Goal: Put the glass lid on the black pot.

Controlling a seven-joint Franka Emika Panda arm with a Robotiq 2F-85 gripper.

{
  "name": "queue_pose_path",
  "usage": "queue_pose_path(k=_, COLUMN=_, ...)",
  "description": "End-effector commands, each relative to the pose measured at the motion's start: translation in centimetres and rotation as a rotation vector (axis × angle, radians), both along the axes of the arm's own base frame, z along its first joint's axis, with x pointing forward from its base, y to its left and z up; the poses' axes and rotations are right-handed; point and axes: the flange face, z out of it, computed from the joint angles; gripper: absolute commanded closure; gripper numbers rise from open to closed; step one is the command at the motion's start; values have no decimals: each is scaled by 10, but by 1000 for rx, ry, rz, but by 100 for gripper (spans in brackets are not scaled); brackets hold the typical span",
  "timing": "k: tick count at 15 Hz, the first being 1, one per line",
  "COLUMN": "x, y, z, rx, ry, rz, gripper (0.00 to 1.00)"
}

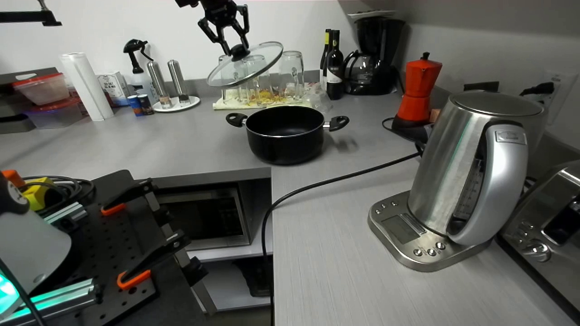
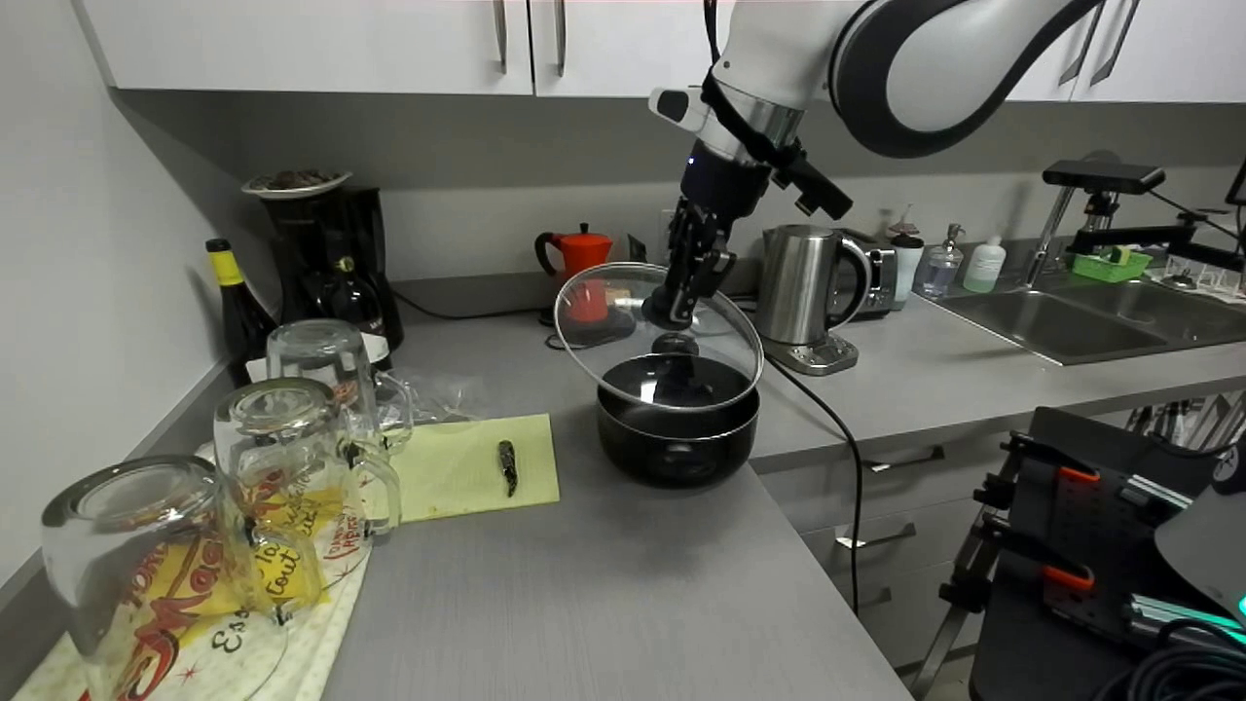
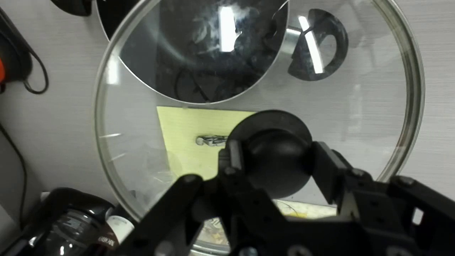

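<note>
The glass lid (image 1: 250, 68) hangs tilted in the air, above and off to one side of the black pot (image 1: 285, 145). My gripper (image 1: 237, 49) is shut on the lid's black knob. In another exterior view the gripper (image 2: 670, 310) holds the lid (image 2: 613, 336), whose lower edge overlaps the pot (image 2: 672, 448) in the picture. The pot stands open and upright on the counter. In the wrist view the fingers (image 3: 273, 160) clasp both sides of the knob. The pot (image 3: 199, 67) shows through the lid (image 3: 362, 106), toward the top and off-centre.
Upside-down glass mugs (image 2: 277, 467) stand on a cloth beside a yellow sheet (image 2: 467, 477). The red moka pot (image 1: 417, 86), steel kettle (image 1: 453, 167), a black cord (image 1: 344, 174), wine bottles (image 1: 334, 63) and coffee maker (image 1: 378, 54) are around the pot.
</note>
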Motion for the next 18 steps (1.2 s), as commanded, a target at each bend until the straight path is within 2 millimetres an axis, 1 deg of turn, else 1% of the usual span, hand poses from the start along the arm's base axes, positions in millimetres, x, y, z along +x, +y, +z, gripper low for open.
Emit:
queue_pose_path(k=1, x=26, y=-31, z=15, rx=12, ry=10, rz=-103, gripper=75)
queue_pose_path(k=3, x=39, y=-50, z=11, rx=4, ry=40, rz=-144, gripper=75)
queue_pose_path(k=6, x=57, y=-75, z=0, rx=-2, ry=98, rz=-195, gripper=75)
queue_pose_path(k=10, x=78, y=-98, z=-18, rx=5, ry=165, rz=-246, gripper=75)
queue_pose_path(k=15, x=101, y=-112, z=-49, rx=5, ry=204, rz=-278, gripper=75)
queue_pose_path(k=18, x=111, y=-115, z=-70, rx=11, ry=231, rz=-282, gripper=75)
